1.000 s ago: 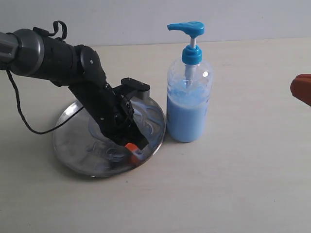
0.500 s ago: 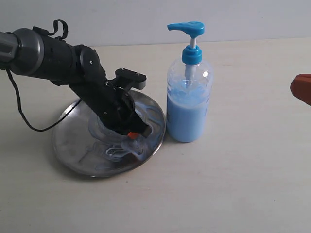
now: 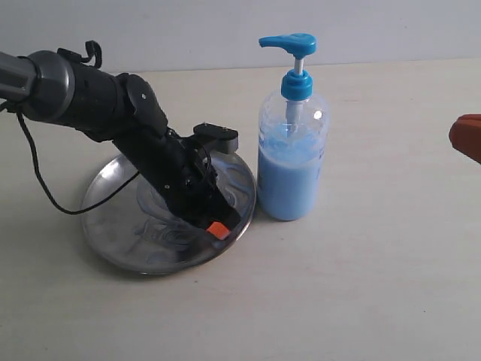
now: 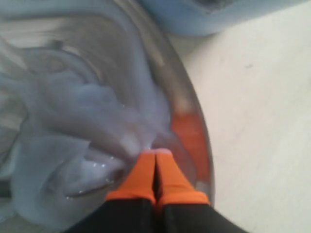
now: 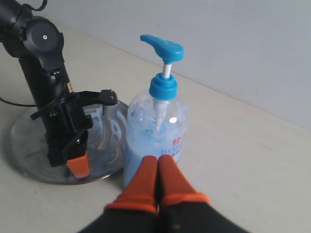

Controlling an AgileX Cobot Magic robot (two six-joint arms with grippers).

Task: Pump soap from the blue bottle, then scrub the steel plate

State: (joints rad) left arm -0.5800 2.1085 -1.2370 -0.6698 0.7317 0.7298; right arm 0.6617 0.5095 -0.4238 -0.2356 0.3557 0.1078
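Soap (image 4: 73, 160) smears steel plate (image 3: 111, 226) (closed left tool (image 4: 155, 154) touching).

Beige tabletop (image 3: 376, 286) meets what seems a grey wall (image 3: 188, 30).

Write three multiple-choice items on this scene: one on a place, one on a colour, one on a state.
1. In the exterior view, where does the blue bottle stand relative to the steel plate?
A) on it
B) just right of its rim
C) far to its left

2. What colour is the pump head?
A) red
B) white
C) bright blue

3. How are the jaws of the left end effector?
A) wide open
B) shut
C) clamped on the bottle

Answers:
1 B, it stands on the table beside the plate's right edge.
2 C, the head is plainly blue.
3 B, the left wrist view shows them pressed together in the soap.
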